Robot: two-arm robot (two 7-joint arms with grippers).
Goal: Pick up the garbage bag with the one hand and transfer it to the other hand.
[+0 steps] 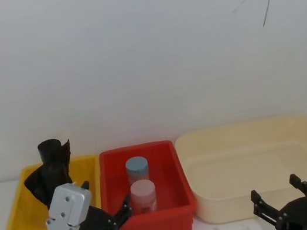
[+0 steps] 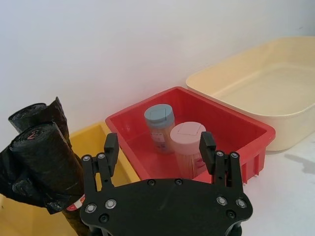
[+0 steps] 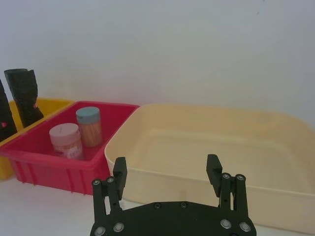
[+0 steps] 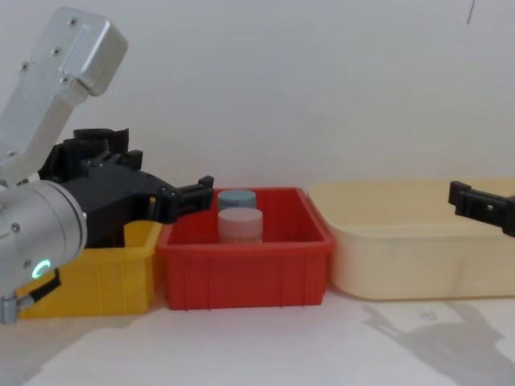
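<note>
So the left claw (image 2: pixel 158 142) is spread wide, empty, just beside the garbage bag (image 2: pixel 47 162) standing in the yellow bin (image 2: pixel 91 140). The right claw (image 3: pixel 166 164) is apart too, near the cream tub (image 3: pixel 197 123).

Bright, flat room light everywhere, nothing harsh

The white wall (image 1: pixel 142 51) is lit evenly with no hot spots. Shadows on the desk (image 4: pixel 265 346) are soft. In my chest view there's a pale grey smudge with finger shapes in front of the cream tub (image 4: pixel 402 249), and a fainter patch near the tub in my left wrist view. The red bin (image 2: pixel 246 140) has a mild sheen inside. The garbage bag (image 2: pixel 44 162) only catches dull highlights on its wrinkles. The green light (image 4: pixel 39 268) on my left arm (image 4: pixel 48 121) glows clearly.
</note>
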